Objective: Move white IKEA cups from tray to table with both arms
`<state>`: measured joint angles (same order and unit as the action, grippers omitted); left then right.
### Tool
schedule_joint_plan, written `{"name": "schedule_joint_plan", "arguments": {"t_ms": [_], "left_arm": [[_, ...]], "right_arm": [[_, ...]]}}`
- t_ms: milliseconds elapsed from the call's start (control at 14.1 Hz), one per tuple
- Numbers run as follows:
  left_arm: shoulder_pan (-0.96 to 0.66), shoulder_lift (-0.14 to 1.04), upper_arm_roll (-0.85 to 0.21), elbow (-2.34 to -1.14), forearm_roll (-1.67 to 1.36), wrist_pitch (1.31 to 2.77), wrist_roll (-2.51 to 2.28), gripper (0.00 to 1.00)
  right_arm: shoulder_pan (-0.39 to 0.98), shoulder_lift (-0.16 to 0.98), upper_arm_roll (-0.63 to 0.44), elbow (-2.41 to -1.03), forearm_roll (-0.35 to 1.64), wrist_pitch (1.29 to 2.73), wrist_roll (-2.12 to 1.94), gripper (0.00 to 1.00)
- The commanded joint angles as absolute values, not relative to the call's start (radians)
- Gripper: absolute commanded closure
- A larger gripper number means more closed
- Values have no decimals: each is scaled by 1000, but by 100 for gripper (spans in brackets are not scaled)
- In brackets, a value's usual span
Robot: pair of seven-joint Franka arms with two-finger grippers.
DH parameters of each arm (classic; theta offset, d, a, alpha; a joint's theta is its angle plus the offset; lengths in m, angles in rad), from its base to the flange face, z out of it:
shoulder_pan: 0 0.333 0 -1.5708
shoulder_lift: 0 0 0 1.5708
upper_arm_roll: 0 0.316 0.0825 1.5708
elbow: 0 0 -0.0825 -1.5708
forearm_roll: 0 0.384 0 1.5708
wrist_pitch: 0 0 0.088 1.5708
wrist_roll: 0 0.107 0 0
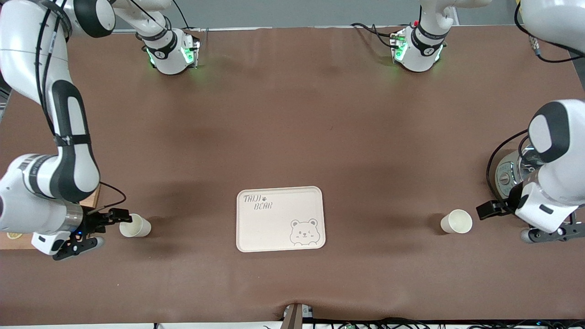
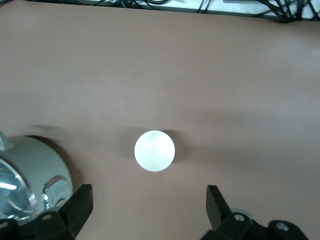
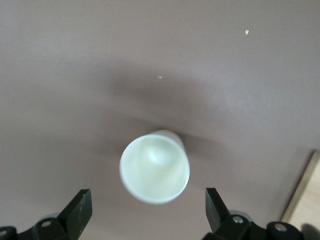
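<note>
Both small off-white handleless cups [image 1: 135, 225] [image 1: 456, 221] stand on the brown cloth table [image 1: 292, 114], the cream bear-face tray [image 1: 279, 218] bare; left gripper [image 2: 149, 207] and right gripper [image 3: 148, 210] spread wide, nothing left but backing away

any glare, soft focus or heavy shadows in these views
Front view: even light, soft arm shadows on the table, green glow at the arm bases, the tray pale but readable. Left wrist view: the cup is washed out, its inside featureless. Right wrist view: the other cup is soft-edged, with a broad dark shadow on the cloth beside it; the right claw tips look sharper.
</note>
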<state>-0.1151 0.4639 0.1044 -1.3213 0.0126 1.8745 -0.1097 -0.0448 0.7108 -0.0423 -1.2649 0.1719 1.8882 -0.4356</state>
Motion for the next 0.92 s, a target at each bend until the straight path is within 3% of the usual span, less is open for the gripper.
{"name": "schedule_joint_plan", "arguments": {"t_ms": [0,213,497,639,852], "left_arm": [[-110,384,89,-1348,-2,1818,-55,0],[-115,325,86,-1345,-3,1746,-57,0],[-117,284,69,-1339,-31,1686,-77,0],[-109,261,67,-1330,-47,1655,-77,0],[-109,241,72,-1328,-43,1614,-71,0]], "right_arm": [[-41,576,-41,-1267,170,1737,-379,0],[-38,398,-44,-1270,163,1533,-257,0],[-15,255,-43,-1279,89,1444,-134,0],[-11,229,-41,-1302,60,1445,-86,0],[-9,128,-41,-1470,44,1547,-80,0]]}}
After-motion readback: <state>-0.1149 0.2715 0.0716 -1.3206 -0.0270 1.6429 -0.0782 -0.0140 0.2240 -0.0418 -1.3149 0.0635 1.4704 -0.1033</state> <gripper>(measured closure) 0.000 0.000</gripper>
